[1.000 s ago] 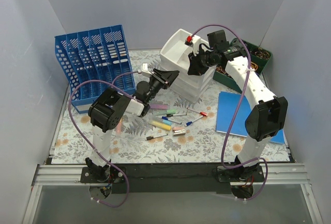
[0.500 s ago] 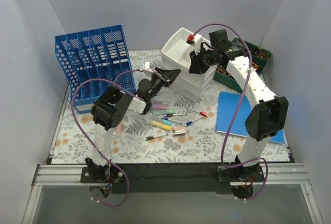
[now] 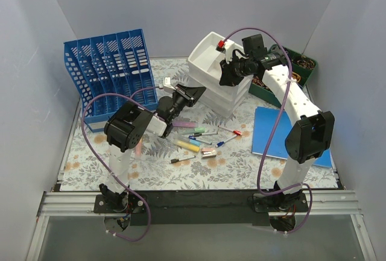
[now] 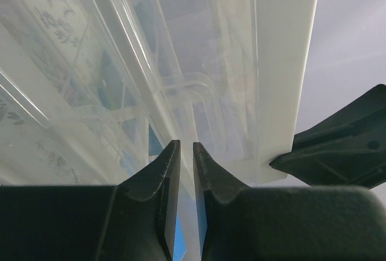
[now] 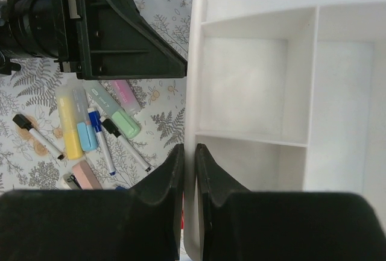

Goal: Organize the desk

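Note:
The desk (image 3: pixel 151 173) has a fern-and-flower print. A white drawer unit (image 3: pixel 208 62) with an open compartment tray on top stands at its back middle. My right gripper (image 3: pixel 225 74) is shut on the tray's left rim wall (image 5: pixel 194 92), one finger on each side, in the right wrist view (image 5: pixel 189 149). My left gripper (image 3: pixel 193 90) is at the unit's left front side. In the left wrist view (image 4: pixel 186 146) its jaws are nearly shut with nothing between them. Several pens and highlighters (image 3: pixel 199 139) lie loose in front of the unit.
A blue file rack (image 3: pixel 111 71) stands at the back left. A green bin (image 3: pixel 301 68) with small items sits at the back right. A blue notebook (image 3: pixel 274 129) lies right of the pens. Grey walls enclose three sides.
My left gripper has shifted slightly left and nearer along the drawer unit's side. The right gripper holds its place on the tray rim.

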Robot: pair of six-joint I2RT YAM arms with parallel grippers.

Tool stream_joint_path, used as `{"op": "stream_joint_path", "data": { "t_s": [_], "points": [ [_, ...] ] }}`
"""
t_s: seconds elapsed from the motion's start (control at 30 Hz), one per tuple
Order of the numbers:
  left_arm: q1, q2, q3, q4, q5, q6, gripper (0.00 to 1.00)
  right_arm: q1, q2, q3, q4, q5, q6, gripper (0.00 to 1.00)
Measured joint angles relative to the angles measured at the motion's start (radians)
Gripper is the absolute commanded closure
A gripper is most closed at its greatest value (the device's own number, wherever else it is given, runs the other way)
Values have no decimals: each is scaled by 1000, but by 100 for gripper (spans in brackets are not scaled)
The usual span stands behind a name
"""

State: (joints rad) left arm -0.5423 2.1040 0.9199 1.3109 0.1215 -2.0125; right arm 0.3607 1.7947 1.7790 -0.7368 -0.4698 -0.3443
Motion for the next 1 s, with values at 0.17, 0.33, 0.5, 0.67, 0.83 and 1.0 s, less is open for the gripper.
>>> {"op": "stream_joint_path", "data": {
  "t_s": [0.17, 0.33, 0.5, 0.67, 0.83, 1.0],
  "points": [
    [16, -8, -15, 1, 0, 0, 80, -1, 1, 0, 1, 0, 0, 97],
    [22, -8, -14, 0, 1, 0, 78, -1, 2, 2, 1, -1, 0, 97],
    [23, -8, 12, 0, 9, 0, 72, -1, 5, 6, 0, -2, 0, 97],
    [23, -8, 49, 1, 22, 1, 64, -1, 7, 8, 1, -2, 0, 96],
    [23, -8, 68, 2, 26, 0, 60, -2, 11, 12, 1, -3, 0, 96],
    [22, -2, 79, 2, 28, 0, 58, -2, 11, 12, 3, -3, 0, 96]
  ]
}}
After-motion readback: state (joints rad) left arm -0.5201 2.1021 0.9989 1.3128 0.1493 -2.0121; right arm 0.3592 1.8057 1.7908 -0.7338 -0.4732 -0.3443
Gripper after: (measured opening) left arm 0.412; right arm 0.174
